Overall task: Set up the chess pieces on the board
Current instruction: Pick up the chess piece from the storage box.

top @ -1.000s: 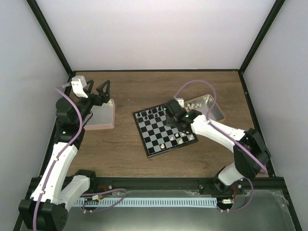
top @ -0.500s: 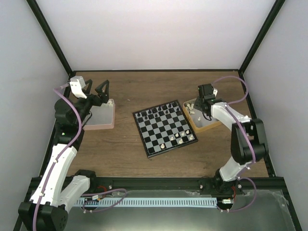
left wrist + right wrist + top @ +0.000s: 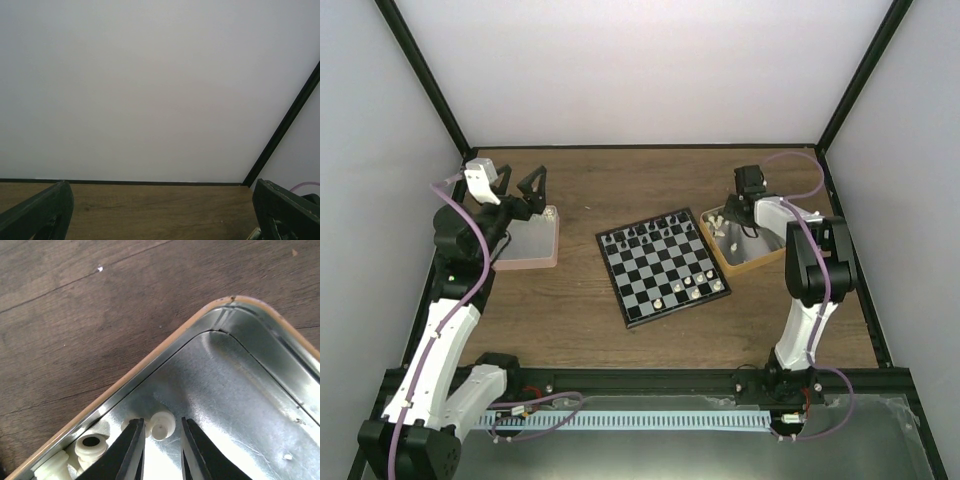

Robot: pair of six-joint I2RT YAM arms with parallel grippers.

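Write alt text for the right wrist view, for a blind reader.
The right gripper, black fingers slightly apart, straddles a small cream-white plastic chess piece in the corner of a shiny metal tray with an orange-tan rim. More cream-white pieces lie lower left; a dark wooden table lies beyond.

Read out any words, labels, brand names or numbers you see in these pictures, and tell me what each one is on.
None: no text can be read in any view. The board, the orange-tan tray and the pink tray carry no visible lettering.
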